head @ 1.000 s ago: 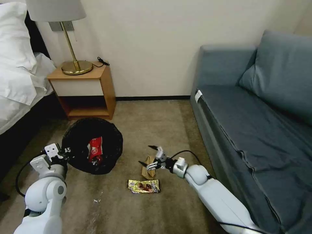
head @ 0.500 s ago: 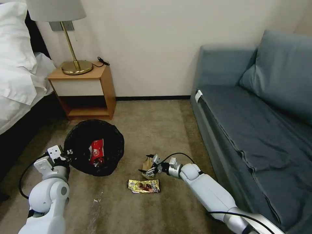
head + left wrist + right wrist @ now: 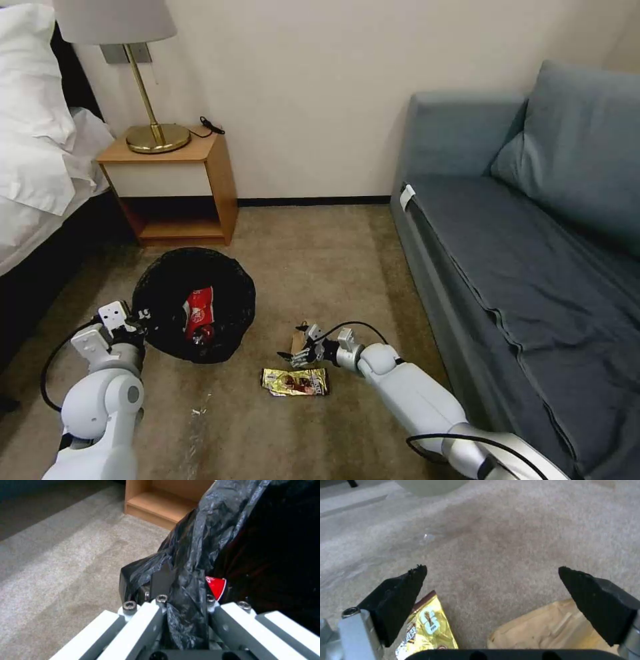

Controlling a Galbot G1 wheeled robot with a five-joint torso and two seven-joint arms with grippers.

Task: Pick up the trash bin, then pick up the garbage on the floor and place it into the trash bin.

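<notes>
Garbage lies low in the head view's centre: right gripper (image 3: 293, 345) spreads its black fingers (image 3: 398, 597) wide over a tan paper wad (image 3: 297, 343) and shiny gold wrapper (image 3: 295, 382). Lower left, left gripper (image 3: 137, 320) pinches the round black-lined trash bin (image 3: 193, 305), holding a red-and-white snack packet (image 3: 198, 311).

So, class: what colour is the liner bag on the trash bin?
Black; the liner bag shows best in the left wrist view.

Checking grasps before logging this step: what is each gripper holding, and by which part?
The left gripper is shut on the trash bin at its liner-covered rim. The right gripper is open over the carpet, holding nothing.
</notes>
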